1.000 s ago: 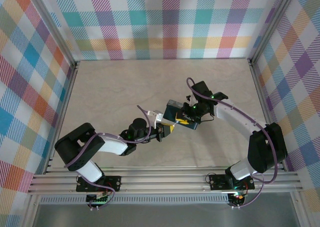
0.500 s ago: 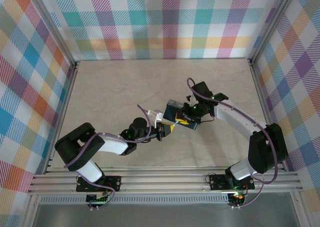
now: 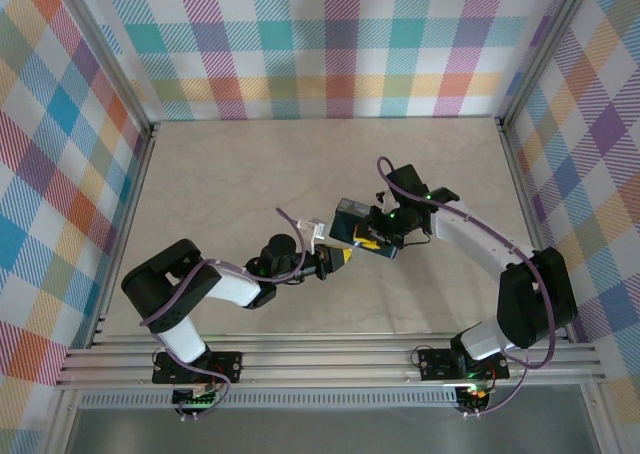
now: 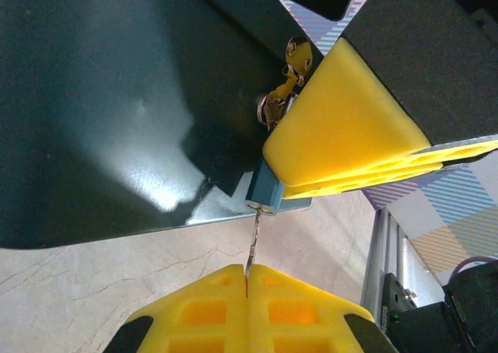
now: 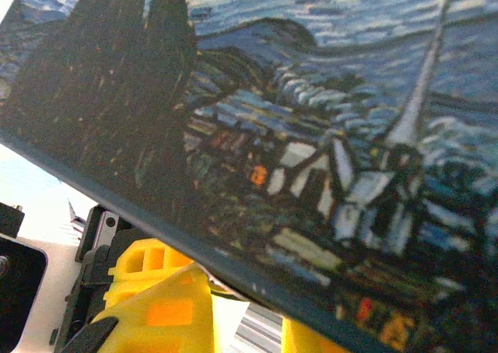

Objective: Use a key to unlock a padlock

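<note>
A pale marbled tabletop (image 3: pixel 220 184) lies inside plaid walls (image 3: pixel 330 44). At the centre of the top view, the left gripper (image 3: pixel 338 258) pinches the key (image 4: pixel 251 248), whose tip touches the blue padlock's (image 4: pixel 262 191) underside. The right gripper (image 3: pixel 371 239) clamps that padlock beside the starry-night tin (image 3: pixel 350 217).

left arm (image 3: pixel 232 290): elbow shifted right | left end effector (image 3: pixel 342 257): edged right
</note>
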